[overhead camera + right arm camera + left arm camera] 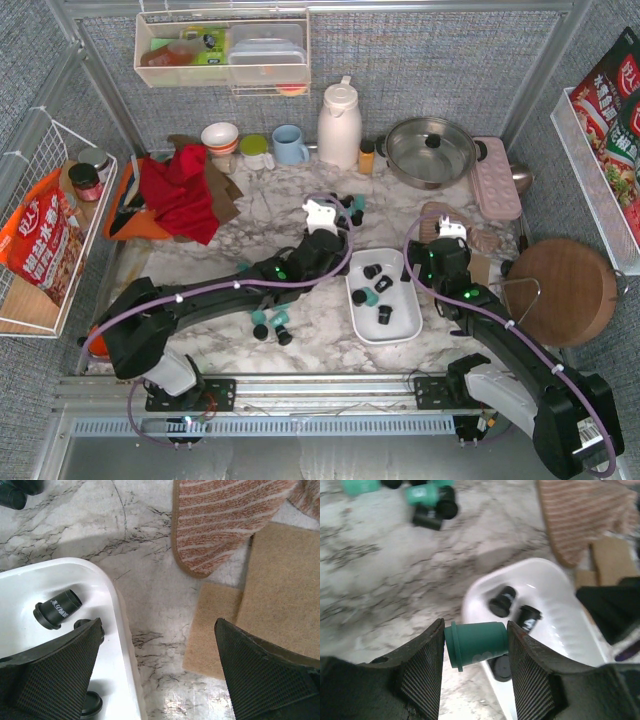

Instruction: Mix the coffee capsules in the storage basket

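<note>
A teal coffee capsule (477, 644) is gripped on its side between the ribbed fingers of the left gripper (476, 627), rim to one finger and base to the other. It is held above the far end of the white storage basket (560, 595). From the wrist view it cannot be told whether it hangs over the rim or just outside it.

Black capsules (56, 609) and at least one teal one are seen lying in the basket, and more loose capsules (270, 325) are scattered on the marble table (320, 340). The right gripper (157, 625) is spread wide and holds nothing, poised over the basket's right rim beside a striped mat (225, 520).

The step in hand is judged to be adding a teal capsule among the black ones. Next, the capsule should be carried over the basket's interior and the left fingers parted to drop it.
</note>
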Action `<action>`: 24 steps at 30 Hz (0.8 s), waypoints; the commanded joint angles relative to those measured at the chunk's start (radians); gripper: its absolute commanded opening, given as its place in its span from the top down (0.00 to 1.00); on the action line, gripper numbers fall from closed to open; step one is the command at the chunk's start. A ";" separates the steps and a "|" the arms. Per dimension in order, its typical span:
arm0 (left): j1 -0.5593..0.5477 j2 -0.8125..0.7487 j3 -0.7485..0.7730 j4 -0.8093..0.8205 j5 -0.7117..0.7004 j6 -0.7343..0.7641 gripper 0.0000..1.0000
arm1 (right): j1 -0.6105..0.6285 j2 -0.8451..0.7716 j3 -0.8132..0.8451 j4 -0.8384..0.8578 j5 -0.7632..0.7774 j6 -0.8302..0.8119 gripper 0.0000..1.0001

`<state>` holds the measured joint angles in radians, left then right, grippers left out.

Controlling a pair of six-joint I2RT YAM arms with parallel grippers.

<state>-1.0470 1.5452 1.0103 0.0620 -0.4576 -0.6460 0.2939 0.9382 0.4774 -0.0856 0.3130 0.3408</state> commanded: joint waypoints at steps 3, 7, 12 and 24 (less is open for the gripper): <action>-0.040 0.078 0.051 0.130 0.178 0.107 0.48 | 0.000 -0.006 0.007 0.014 0.012 0.006 0.01; -0.065 0.148 0.103 0.101 0.178 0.099 0.47 | 0.000 -0.018 0.004 0.012 0.017 0.007 0.01; -0.079 0.205 0.131 0.087 0.178 0.080 0.41 | 0.000 -0.029 0.000 0.010 0.025 0.009 0.01; -0.082 0.164 0.102 0.112 0.100 0.087 0.20 | -0.001 -0.041 -0.017 0.049 0.017 0.005 0.01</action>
<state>-1.1294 1.7443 1.1267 0.1421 -0.3141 -0.5659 0.2939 0.9081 0.4675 -0.0814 0.3313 0.3447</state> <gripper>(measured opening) 0.792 0.990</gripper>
